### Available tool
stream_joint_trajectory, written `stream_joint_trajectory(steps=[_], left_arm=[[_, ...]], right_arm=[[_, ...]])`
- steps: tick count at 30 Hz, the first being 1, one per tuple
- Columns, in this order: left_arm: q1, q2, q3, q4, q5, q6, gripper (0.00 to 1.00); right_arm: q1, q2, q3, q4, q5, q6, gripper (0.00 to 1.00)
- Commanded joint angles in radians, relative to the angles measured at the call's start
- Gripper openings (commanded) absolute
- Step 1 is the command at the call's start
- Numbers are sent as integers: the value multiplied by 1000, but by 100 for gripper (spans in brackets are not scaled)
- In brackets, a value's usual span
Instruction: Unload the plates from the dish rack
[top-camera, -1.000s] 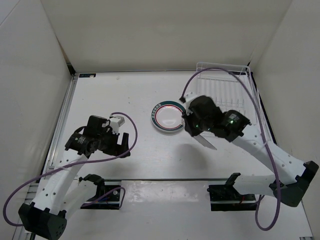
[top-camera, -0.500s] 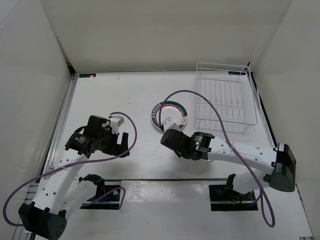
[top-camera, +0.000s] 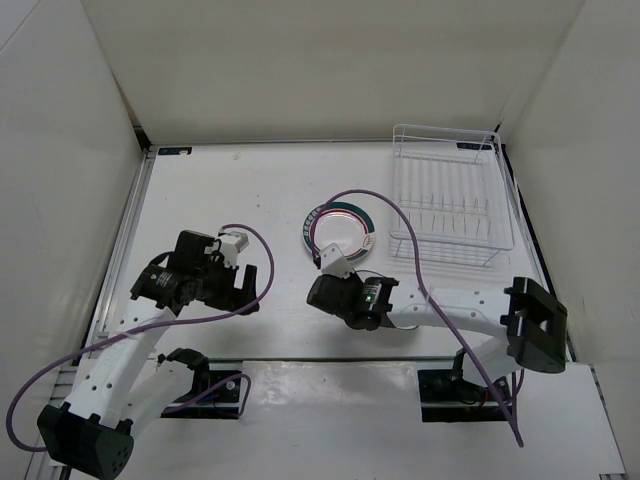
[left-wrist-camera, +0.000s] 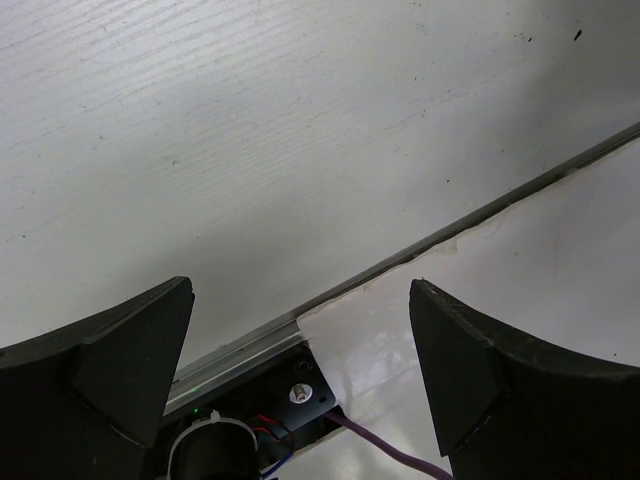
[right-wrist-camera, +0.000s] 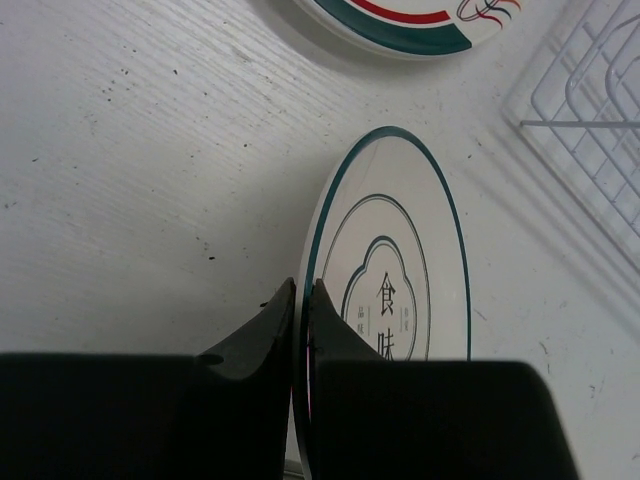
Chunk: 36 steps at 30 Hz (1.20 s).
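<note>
The right fingers (right-wrist-camera: 270, 325) are drawn in narrow, pinching the near rim of a green-rimmed plate (right-wrist-camera: 400, 280). The plate runs straight out ahead of the fingertips and swells off to their right side, its face turned so that a thin inner green ring and a cloud-shaped outline with printed characters can be read. Whether its far edge touches the bench (top-camera: 230, 190) cannot be told from here. Further ahead of those fingers, past the held plate's far rim and apart from it, a red-ringed plate (right-wrist-camera: 400, 15) lies flat on the bench. Off to the fingers' right and ahead stands the dish rack (right-wrist-camera: 590, 90), its white wire corner near the held plate but not touching it. From above, the right arm reaches low across the bench, with the red-ringed plate (top-camera: 345, 230) just beyond its wrist and the dish rack (top-camera: 452, 215) beyond that to the right, at the far right corner. The left fingers (left-wrist-camera: 120, 350) stand wide apart with nothing between them, only bare bench and a seam below. All the dishes lie well away to their right.
</note>
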Motion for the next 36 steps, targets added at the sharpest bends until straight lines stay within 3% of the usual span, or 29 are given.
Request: stream_joint_trajectory(steps=[1, 3, 6, 16, 20, 28, 30, 36], left_arm=[[-3, -4, 1, 5, 19, 2, 100], [-3, -9, -2, 7, 19, 2, 100], [-2, -4, 1, 9, 21, 2, 100], [-2, 5, 0, 4, 24, 0, 100], [-2, 4, 1, 5, 25, 2, 100], [0, 4, 1, 5, 29, 2, 100], [-3, 5, 0, 4, 27, 2, 100], [-2, 5, 1, 2, 32, 2, 100]], right_arm=[[19, 39, -24, 66, 31, 112, 0], [24, 65, -21, 63, 44, 140, 11], [33, 98, -12, 60, 36, 158, 19], [44, 191, -35, 140, -53, 241, 18], [45, 239, -20, 126, -47, 255, 27], [47, 296, 6, 117, -47, 275, 29], [45, 303, 8, 111, -56, 281, 40], [48, 300, 19, 108, -50, 273, 47]])
